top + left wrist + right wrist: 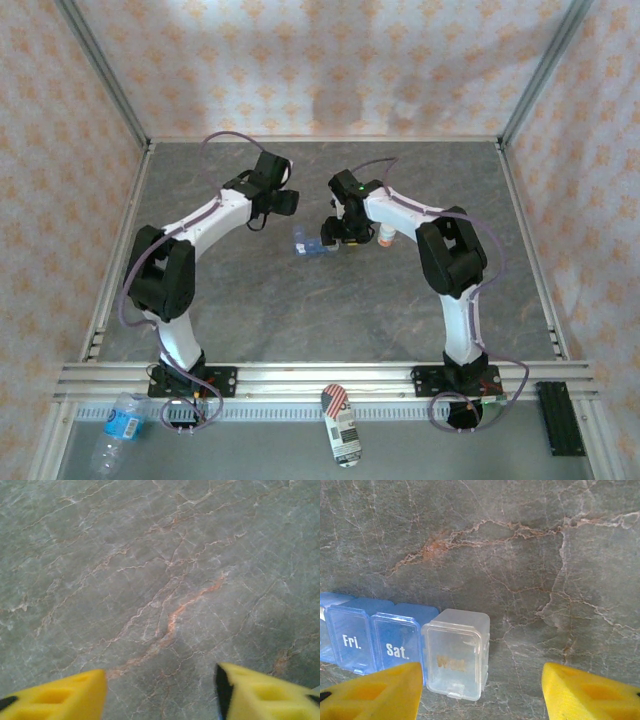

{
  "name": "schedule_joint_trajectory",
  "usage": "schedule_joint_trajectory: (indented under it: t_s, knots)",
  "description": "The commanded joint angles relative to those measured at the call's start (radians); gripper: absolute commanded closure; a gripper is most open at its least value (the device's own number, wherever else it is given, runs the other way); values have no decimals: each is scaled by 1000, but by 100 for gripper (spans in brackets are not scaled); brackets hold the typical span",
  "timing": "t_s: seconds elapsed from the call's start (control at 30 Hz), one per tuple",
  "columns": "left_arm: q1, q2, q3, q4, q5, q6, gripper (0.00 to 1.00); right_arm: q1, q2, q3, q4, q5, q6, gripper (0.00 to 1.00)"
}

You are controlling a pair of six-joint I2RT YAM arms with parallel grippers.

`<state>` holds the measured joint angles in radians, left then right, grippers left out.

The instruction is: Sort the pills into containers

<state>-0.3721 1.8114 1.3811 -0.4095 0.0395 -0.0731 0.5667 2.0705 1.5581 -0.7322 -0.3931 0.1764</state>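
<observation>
The containers (pixel 395 637) are a short strip of lidded boxes on the grey marble table: blue ones marked "Fri." and "Sat.", then a clear end box (pixel 455 652), all with lids down but the leftmost. In the top view the strip (pixel 308 244) lies mid-table. My right gripper (pixel 482 692) hovers over its clear end, open, with the clear box just inside the left finger (pixel 380 692) and untouched. To the strip's upper left, my left gripper (pixel 160 692) is open above bare table, nothing between its yellow fingers; it also appears from above (pixel 288 203). The pills are out of view.
A small white bottle with an orange band (pixel 385 236) stands just right of the right gripper. In front of the table rail lie a water bottle (pixel 118 428), a striped pouch (pixel 341 425) and a black block (pixel 560 418). Patterned walls and metal posts enclose the table.
</observation>
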Motion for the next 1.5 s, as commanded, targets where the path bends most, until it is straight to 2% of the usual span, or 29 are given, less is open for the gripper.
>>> schedule_joint_trajectory:
  t_s: [0.0, 0.07, 0.1, 0.8, 1.47]
  knots:
    - [8, 18, 41, -43, 17, 0, 72, 2, 16, 25, 13, 10, 11, 37]
    - [9, 28, 47, -44, 24, -2, 94, 1, 17, 20, 16, 14, 13, 38]
    - [9, 33, 51, -49, 30, -1, 100, 1, 17, 16, 19, 14, 14, 38]
    - [7, 254, 193, -169, 167, -23, 100, 1, 25, -14, 40, 19, 35, 40]
    - [8, 195, 126, -169, 311, -37, 100, 1, 32, -30, 53, 31, 50, 42]
